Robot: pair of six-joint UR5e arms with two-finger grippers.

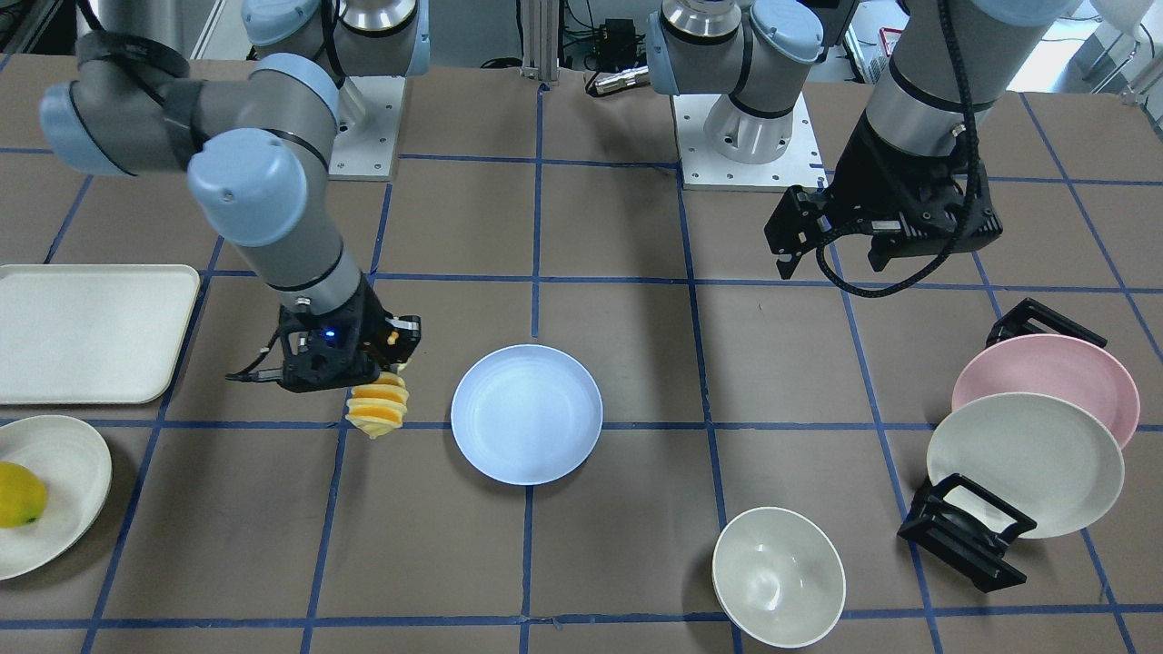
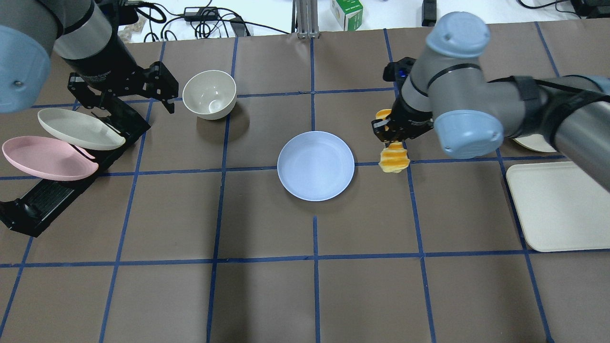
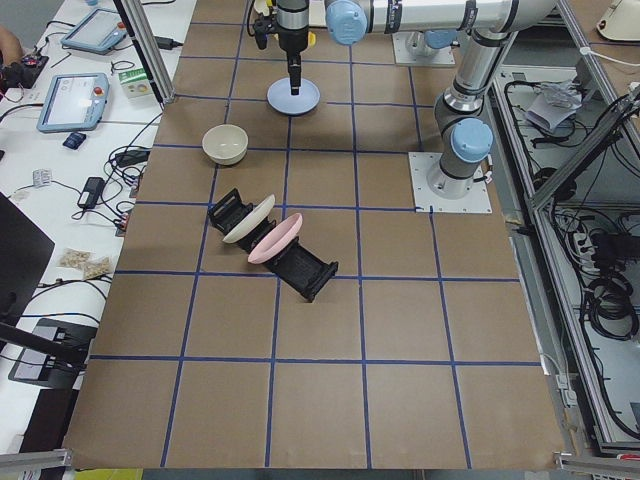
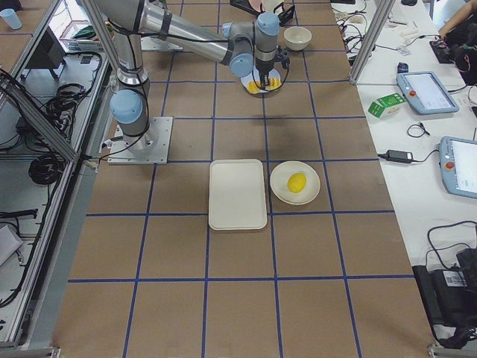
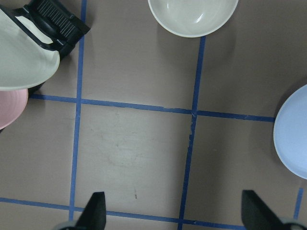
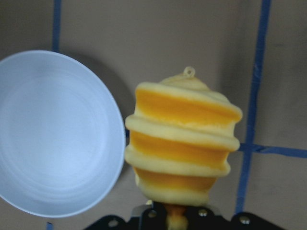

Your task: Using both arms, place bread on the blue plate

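Observation:
The bread (image 1: 378, 409), a golden-orange loaf with pale ribs, hangs end-down from my right gripper (image 1: 392, 363), which is shut on its upper end above the table. It shows also in the overhead view (image 2: 393, 159) and the right wrist view (image 6: 182, 143). The blue plate (image 1: 527, 413) lies empty at the table's middle, just beside the bread (image 2: 316, 166) (image 6: 53, 134). My left gripper (image 1: 827, 259) is open and empty, raised over the table near the plate rack; its fingertips (image 5: 96, 211) show in the left wrist view.
A black rack (image 2: 57, 190) holds a pink plate (image 2: 45, 157) and a cream plate (image 2: 78, 128). A cream bowl (image 2: 209, 94) stands behind the blue plate. A cream tray (image 1: 91, 331) and a plate with a yellow fruit (image 1: 18, 495) lie on the right arm's side.

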